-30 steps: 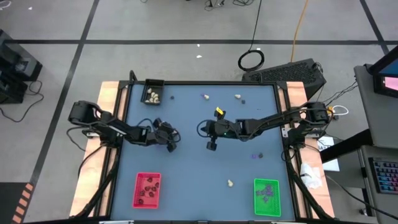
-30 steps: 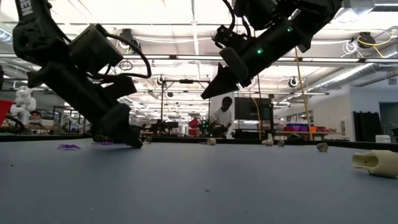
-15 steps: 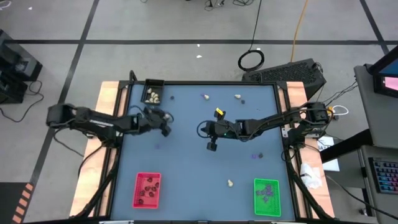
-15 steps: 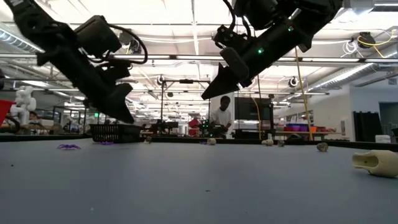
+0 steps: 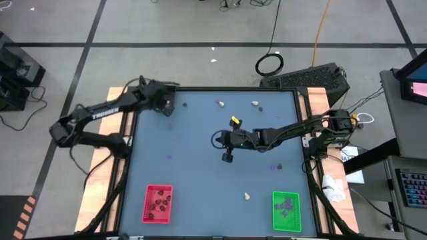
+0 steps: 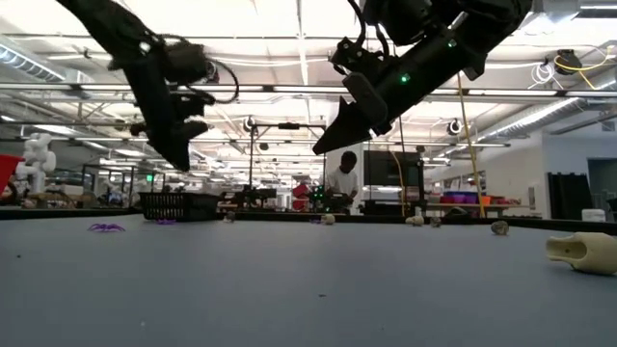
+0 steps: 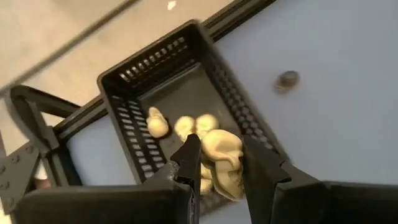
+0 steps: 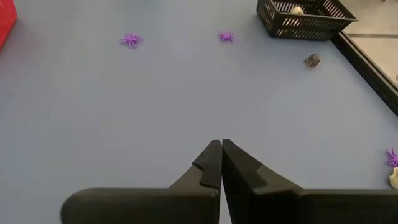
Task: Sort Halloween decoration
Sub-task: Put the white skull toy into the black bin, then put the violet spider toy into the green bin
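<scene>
The left end effector (image 7: 221, 163) gripped a cream-white skull-shaped trinket (image 7: 225, 155) between its two fingers, which stood partly apart around it. It hung above the black tray (image 7: 124, 78) at the far left corner of the table (image 5: 200, 180); inside that tray lay a few more cream-white lumps (image 7: 157, 122). Just outside the tray, a small dark lump (image 7: 287, 79) sat on the table's surface.

The right end effector (image 8: 221, 155) hovered over the middle of the table with its fingers pressed fully together, holding nothing. Its wrist view looked across the blue surface to two flat purple bits (image 8: 130, 40) lying apart from each other, and to the black tray beyond them.

In the high view, further trinkets were scattered over the table: a pale lump (image 5: 255, 103) near the far edge and another cream-white piece (image 5: 247, 196) near the front, between the two front trays. The red tray (image 5: 148, 212) at the front left held dark lumps, and the green tray (image 5: 297, 217) at the front right held purple bits.
</scene>
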Robot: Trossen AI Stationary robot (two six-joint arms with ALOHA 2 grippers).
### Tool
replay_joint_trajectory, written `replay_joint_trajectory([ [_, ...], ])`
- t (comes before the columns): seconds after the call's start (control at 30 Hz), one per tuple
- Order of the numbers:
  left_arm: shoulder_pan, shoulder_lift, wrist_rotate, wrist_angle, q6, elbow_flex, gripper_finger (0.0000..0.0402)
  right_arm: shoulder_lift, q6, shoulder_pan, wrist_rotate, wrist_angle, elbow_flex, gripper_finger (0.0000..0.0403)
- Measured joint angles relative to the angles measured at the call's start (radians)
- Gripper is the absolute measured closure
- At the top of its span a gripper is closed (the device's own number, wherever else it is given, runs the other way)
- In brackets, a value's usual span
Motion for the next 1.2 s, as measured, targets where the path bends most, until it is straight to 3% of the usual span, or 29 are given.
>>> replay_joint_trajectory([
  [0.13, 0.081, 0.117, 0.099, 0.000, 0.056, 0.031, 0.0327, 0.000, 0.005, 0.004, 0.000, -0.003, 0.000, 0.0403],
  [0.4, 0.135, 0.269, 0.099, 0.008, 0.108, 0.055, 0.0327, 0.000, 0.005, 0.004, 0.000, -0.003, 0.000, 0.0403],
  [0.47, 0.135, 0.271, 0.099, 0.008, 0.115, 0.064, 0.0308, 0.000, 0.005, 0.004, 0.000, -0.003, 0.000, 0.0403],
  [0.63, 0.126, 0.234, 0.099, 0.003, 0.128, 0.094, 0.0218, 0.000, 0.005, 0.004, 0.000, -0.003, 0.000, 0.0403],
  [0.77, 0.100, 0.181, 0.099, -0.022, 0.131, 0.108, 0.0178, -0.002, 0.005, 0.006, 0.000, -0.004, 0.000, 0.0403],
  [0.97, -0.002, 0.053, 0.106, -0.085, 0.166, 0.109, 0.0181, -0.037, 0.003, 0.031, 0.000, -0.026, 0.000, 0.0403],
  [1.2, -0.244, -0.068, 0.231, -0.293, 0.208, 0.109, 0.0210, -0.081, 0.002, 0.107, 0.002, -0.083, 0.000, 0.0403],
])
